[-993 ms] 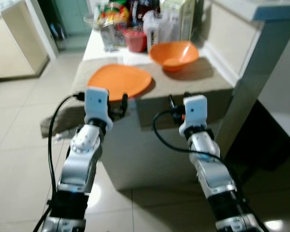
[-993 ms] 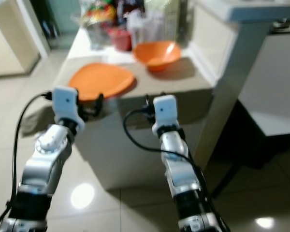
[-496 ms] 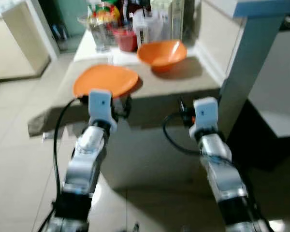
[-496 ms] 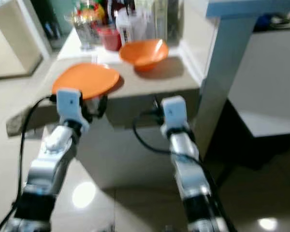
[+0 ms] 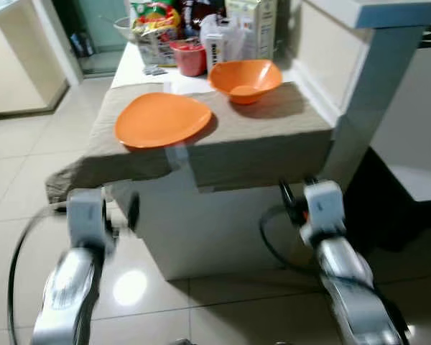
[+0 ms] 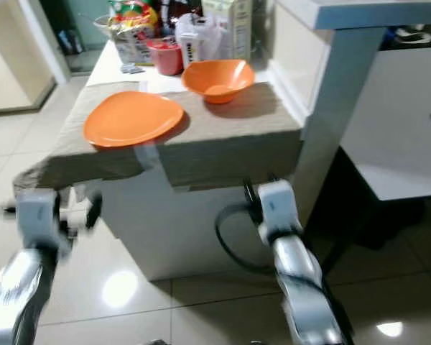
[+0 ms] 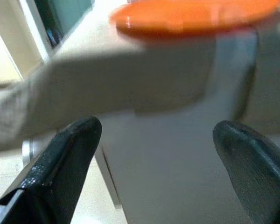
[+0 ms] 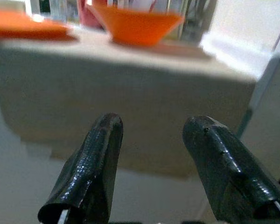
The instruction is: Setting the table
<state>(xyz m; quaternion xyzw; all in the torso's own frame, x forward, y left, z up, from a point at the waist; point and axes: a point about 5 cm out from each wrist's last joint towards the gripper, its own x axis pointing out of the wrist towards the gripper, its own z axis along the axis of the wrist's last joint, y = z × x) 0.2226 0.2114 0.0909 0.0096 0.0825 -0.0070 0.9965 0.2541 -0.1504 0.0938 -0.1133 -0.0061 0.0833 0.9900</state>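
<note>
An orange plate (image 5: 163,118) was seen near the front edge of the cloth-covered tabletop (image 5: 273,136), with an orange bowl (image 5: 245,78) behind it. Both arms had been lowered since a second ago. The left gripper (image 7: 154,163) and the right gripper (image 8: 151,161) were held open and empty.

Indoor light, bright; glare on floor tiles (image 5: 129,286); left arm (image 5: 79,244) motion-blurred; wrist views soft.
</note>
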